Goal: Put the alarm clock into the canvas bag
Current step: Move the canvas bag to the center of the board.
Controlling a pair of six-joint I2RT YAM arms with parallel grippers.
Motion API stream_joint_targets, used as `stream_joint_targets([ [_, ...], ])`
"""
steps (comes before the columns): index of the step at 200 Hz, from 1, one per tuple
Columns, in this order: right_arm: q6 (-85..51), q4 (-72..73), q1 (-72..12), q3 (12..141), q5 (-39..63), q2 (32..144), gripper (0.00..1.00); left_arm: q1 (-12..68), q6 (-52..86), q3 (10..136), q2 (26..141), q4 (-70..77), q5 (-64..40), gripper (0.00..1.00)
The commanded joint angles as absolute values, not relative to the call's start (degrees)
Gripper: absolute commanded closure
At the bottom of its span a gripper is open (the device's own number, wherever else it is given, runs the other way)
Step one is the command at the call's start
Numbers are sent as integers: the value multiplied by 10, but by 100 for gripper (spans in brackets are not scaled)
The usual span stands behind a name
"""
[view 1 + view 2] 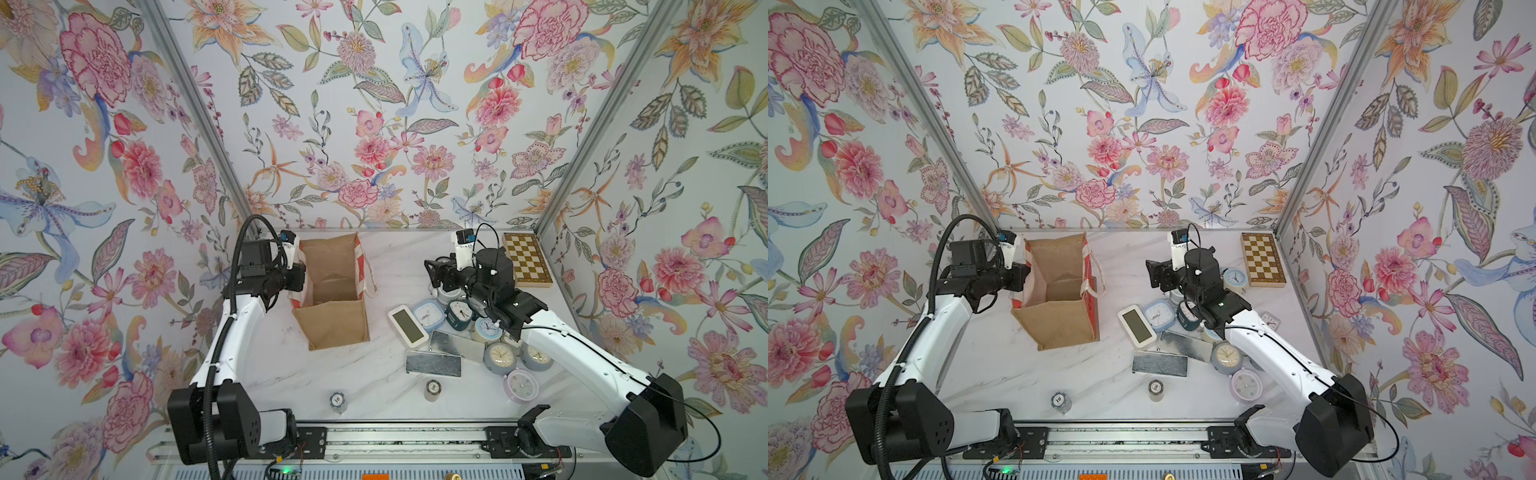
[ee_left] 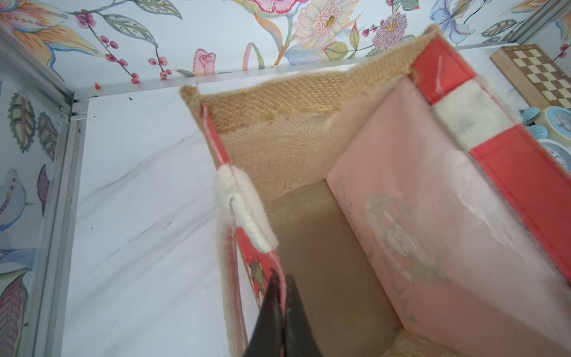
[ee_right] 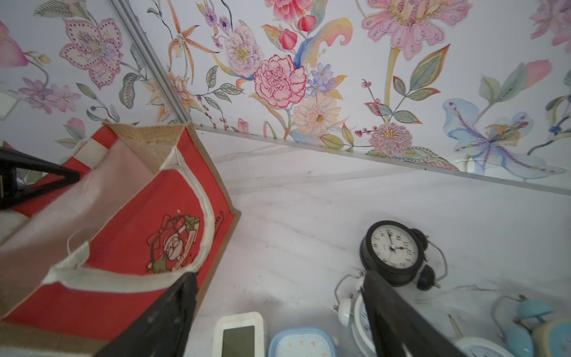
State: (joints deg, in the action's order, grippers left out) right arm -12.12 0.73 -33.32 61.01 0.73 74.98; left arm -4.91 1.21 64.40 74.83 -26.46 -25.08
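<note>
We see the canvas bag (image 1: 332, 322) standing upright and open-mouthed on the white marble table (image 1: 353, 374). The left gripper (image 2: 279, 278) has its jaws pressed together on the bag's red side rim. The right gripper (image 3: 279, 275) hovers with its jaws spread and empty (table and a white digital clock (image 3: 239, 337) show through the gap) over a heap of alarm clocks (image 1: 428, 314) lying apart from the bag, with a black alarm clock (image 3: 391, 250) just beside one finger.
</note>
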Motion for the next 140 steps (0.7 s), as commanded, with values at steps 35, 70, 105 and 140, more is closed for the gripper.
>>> stream_joint_targets([
  [35, -237, -48, -367, 755, 134, 880, 25, -49, 27, 617, 744, -244, -238, 97],
  [70, -274, -56, -416, 818, 149, 942, 29, -49, 37, 604, 733, -214, -260, 97],
  [105, -304, -92, -442, 892, 165, 1015, 37, -50, 42, 599, 731, -207, -254, 96],
  [140, -302, -127, -457, 954, 172, 1074, 59, -49, 41, 599, 725, -206, -265, 95],
])
